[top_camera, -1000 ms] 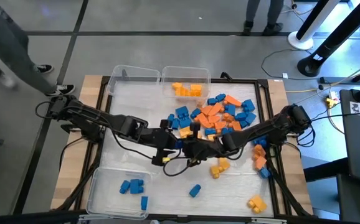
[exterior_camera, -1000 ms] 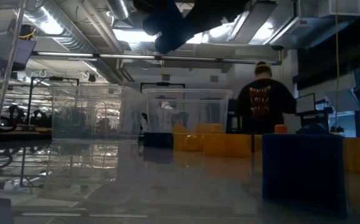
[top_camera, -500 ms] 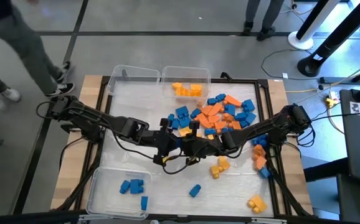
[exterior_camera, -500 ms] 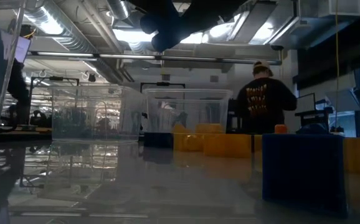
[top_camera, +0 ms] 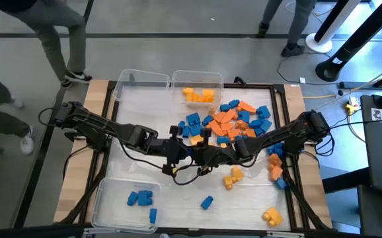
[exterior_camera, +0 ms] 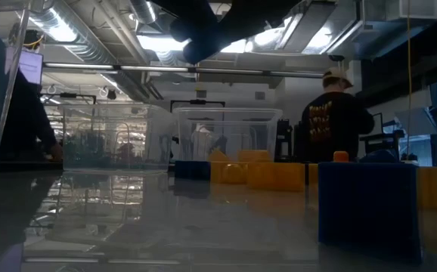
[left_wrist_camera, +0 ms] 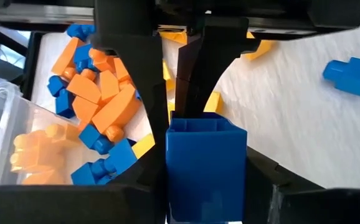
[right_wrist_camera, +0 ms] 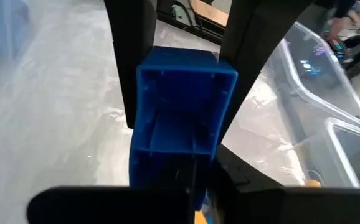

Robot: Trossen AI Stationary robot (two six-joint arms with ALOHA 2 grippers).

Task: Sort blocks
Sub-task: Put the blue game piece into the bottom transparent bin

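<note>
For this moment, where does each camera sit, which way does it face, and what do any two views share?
High view: overhead, slanting down on the table; both arms meet mid-table, left gripper facing right gripper.
Low view: at tabletop height, level across to the clear bins and the room; dark arm parts overhead.
Left wrist view: past its own fingers, shut on a blue block.
Right wrist view: past its own fingers, gripping a blue block too.
Shared: both wrist views show the blue block; high and low both show the bins.
</note>
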